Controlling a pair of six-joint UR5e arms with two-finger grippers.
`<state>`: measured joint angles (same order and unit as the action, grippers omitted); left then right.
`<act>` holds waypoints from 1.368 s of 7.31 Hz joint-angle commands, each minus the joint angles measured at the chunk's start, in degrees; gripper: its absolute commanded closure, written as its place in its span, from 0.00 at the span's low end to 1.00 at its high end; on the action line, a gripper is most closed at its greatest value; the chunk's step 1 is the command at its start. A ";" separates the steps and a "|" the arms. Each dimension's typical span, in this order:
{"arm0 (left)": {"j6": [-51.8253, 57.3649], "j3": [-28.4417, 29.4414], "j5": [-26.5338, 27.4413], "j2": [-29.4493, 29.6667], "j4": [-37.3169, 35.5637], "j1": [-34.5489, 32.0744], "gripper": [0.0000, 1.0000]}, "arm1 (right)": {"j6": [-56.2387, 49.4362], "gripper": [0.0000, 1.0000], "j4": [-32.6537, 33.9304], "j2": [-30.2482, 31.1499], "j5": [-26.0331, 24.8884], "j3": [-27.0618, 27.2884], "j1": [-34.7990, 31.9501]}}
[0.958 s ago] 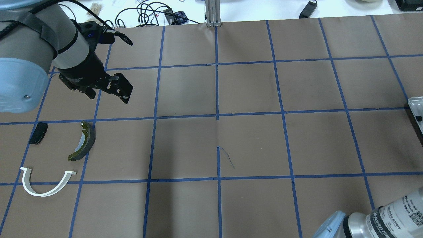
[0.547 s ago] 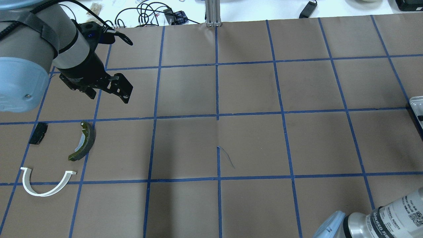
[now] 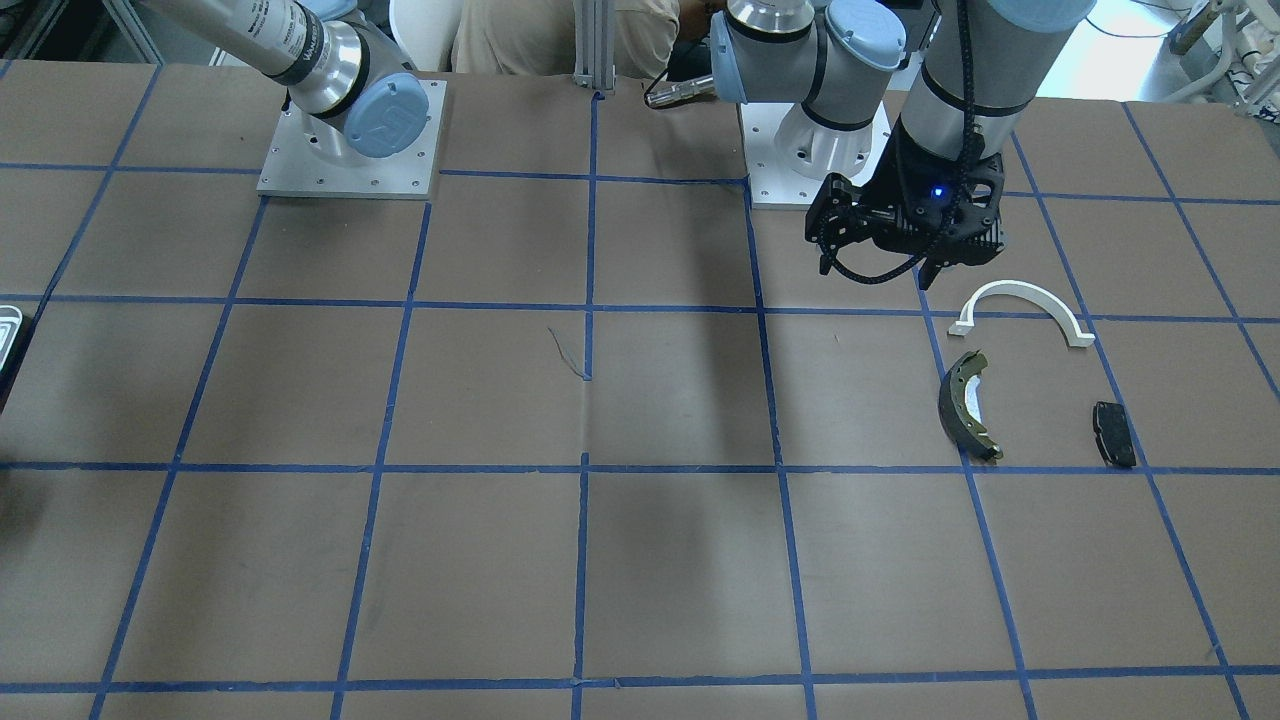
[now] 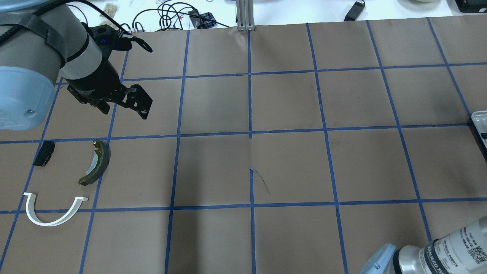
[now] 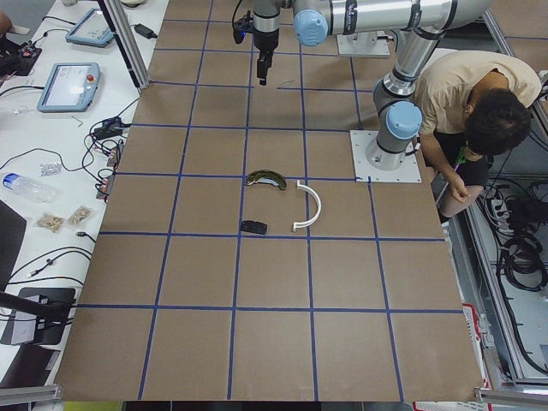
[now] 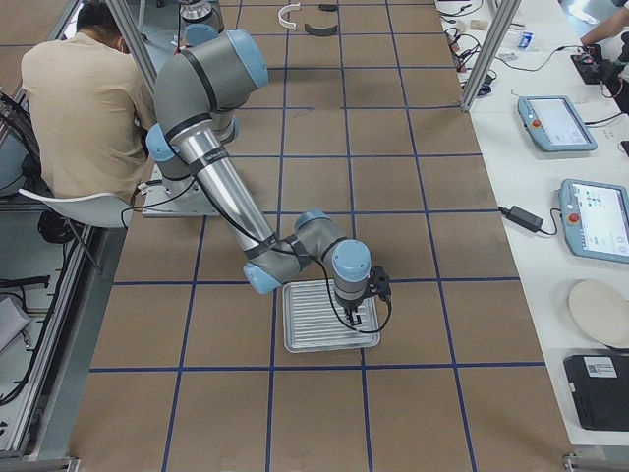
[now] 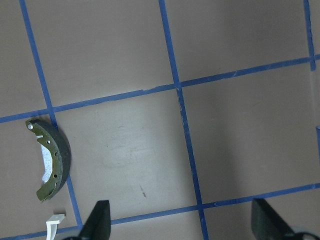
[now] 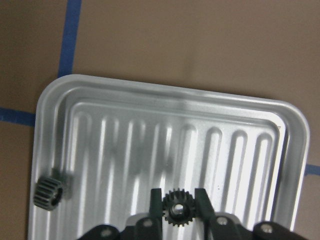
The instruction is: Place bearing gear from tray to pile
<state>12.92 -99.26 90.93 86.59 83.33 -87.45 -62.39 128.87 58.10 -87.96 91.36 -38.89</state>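
In the right wrist view, my right gripper [image 8: 176,207] is shut on a small dark bearing gear [image 8: 175,209], over the near part of the silvery ridged tray [image 8: 165,97]. A second dark gear [image 8: 49,192] lies at the tray's left wall. The exterior right view shows this gripper [image 6: 359,307] over the tray [image 6: 305,329]. The pile lies far off on the left: a brake shoe [image 4: 97,163], a white half-ring bracket [image 4: 53,215] and a black pad [image 4: 43,153]. My left gripper [image 4: 123,104] hovers open and empty beyond the pile.
Brown paper with a blue tape grid covers the table. Only the tray's edge [image 4: 480,123] shows at the overhead view's right side. Cables and devices lie past the table's far edge. A person [image 6: 84,108] sits behind the robot bases.
The right arm's forearm at the bottom right of the overhead view has barely moved. The left gripper and the pile have not visibly moved.
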 commanded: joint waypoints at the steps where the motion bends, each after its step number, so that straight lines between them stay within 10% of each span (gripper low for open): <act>1: 0.00 0.04 0.04 0.16 -0.01 0.00 0.00 | 9.86 0.85 -3.77 4.28 -0.45 0.57 -8.27; 10: 0.09 0.12 3.35 0.25 -0.01 0.26 0.00 | 89.83 0.81 -6.80 3.44 0.85 0.84 -70.74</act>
<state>13.01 -99.21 91.89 86.80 83.41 -87.41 18.03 121.38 63.44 -87.87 92.15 -101.27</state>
